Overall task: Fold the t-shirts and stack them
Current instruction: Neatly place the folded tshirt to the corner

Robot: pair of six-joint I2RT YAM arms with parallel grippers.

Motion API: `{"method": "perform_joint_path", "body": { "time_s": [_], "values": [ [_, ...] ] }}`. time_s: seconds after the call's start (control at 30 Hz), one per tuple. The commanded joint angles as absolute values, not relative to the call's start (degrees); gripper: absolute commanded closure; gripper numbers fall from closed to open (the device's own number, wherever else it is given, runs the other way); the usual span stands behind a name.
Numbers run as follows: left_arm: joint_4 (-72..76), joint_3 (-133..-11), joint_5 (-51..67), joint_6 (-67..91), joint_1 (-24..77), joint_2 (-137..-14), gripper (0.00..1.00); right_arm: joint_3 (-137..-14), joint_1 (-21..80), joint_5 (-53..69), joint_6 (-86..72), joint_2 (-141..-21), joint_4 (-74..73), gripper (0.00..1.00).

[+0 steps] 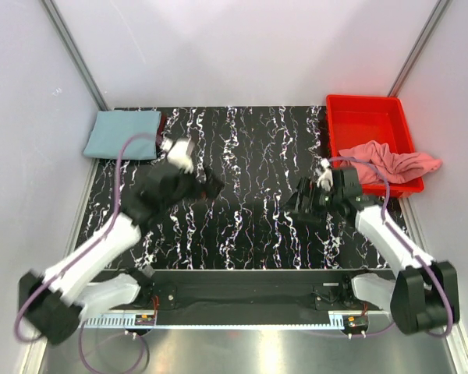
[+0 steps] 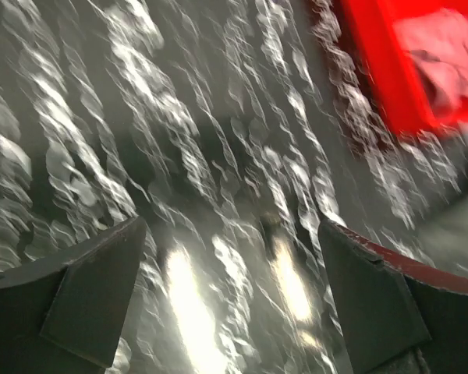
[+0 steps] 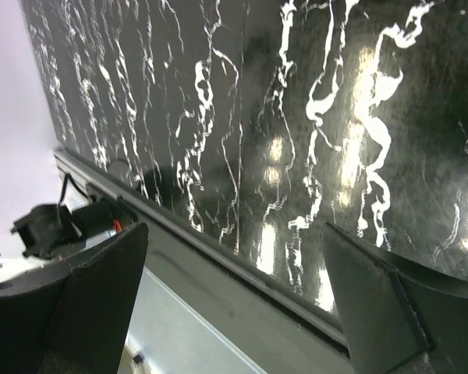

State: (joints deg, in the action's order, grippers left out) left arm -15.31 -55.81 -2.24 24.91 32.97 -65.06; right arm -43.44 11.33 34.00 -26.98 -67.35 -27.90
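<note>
A folded grey-blue t-shirt lies at the table's far left corner. A sliver of dark maroon cloth shows at its right edge. A crumpled salmon pink t-shirt hangs over the right rim of the red tray. It also shows blurred in the left wrist view. My left gripper is open and empty over the table's left middle. That view is motion-blurred. My right gripper is open and empty, just left of the tray's front corner.
The red tray shows in the left wrist view at the upper right. The right wrist view shows the black marbled table, its near edge rail and an arm base. White walls enclose the table.
</note>
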Motion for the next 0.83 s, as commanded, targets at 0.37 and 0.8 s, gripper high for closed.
{"method": "perform_joint_path", "body": {
  "time_s": [0.37, 0.8],
  "values": [
    [-4.9, -7.2, 5.4, 58.1, 34.0, -9.4, 0.01, -10.6, 12.1, 29.9, -45.8, -40.1, -3.3, 0.0],
    [2.9, 8.5, 17.7, 70.7, 34.1, 9.0, 0.01, -1.8, 12.0, 31.8, -55.2, -18.6, -12.4, 0.0]
  ]
}}
